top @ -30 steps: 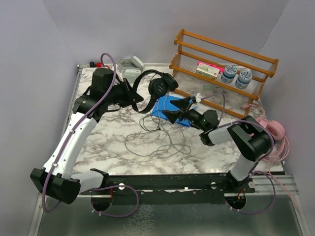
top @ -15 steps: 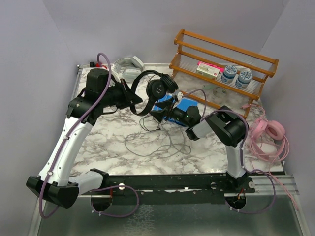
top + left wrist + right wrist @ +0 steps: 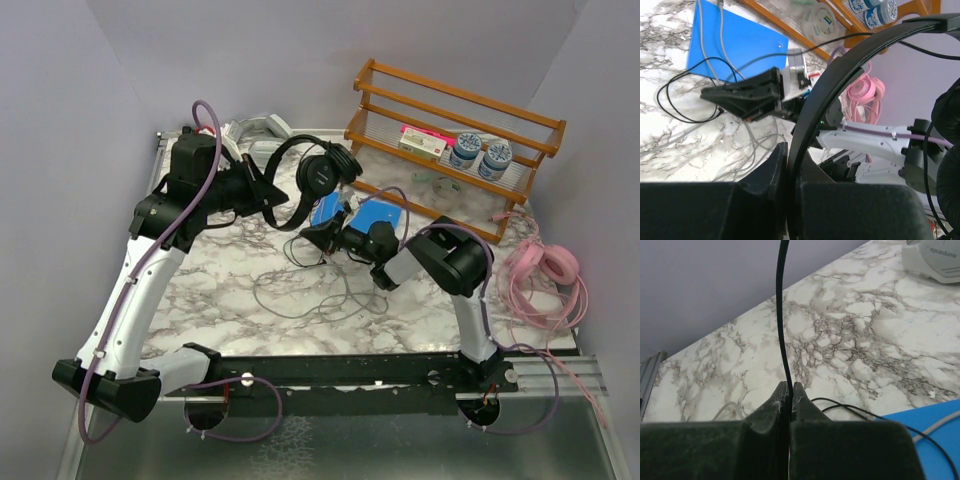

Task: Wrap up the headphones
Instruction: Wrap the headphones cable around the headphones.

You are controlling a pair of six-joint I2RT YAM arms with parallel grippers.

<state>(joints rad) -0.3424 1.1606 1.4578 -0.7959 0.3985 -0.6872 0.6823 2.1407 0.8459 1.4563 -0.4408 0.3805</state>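
Observation:
The black headphones (image 3: 318, 175) hang above the back of the table, and my left gripper (image 3: 264, 194) is shut on their headband (image 3: 840, 75). Their thin black cable (image 3: 782, 315) drops down, and my right gripper (image 3: 309, 235) is shut on it just above the marble, left of the blue pad. In the right wrist view the cord runs straight up out of the closed right gripper (image 3: 790, 389). The grey-white headphones (image 3: 262, 135) lie at the back left, their grey cable (image 3: 310, 295) looped loosely mid-table. The pink headphones (image 3: 545, 270) lie at the right edge with their cord coiled.
A wooden rack (image 3: 450, 130) with two jars (image 3: 480, 152) and a small box stands at the back right. A blue pad (image 3: 378, 214) lies flat in front of it. Slack black cable loops on the marble beside the pad.
My right arm swept left from over the blue pad to the hanging black cable and its jaws closed on it. The left arm shifted the headphones slightly up and back.

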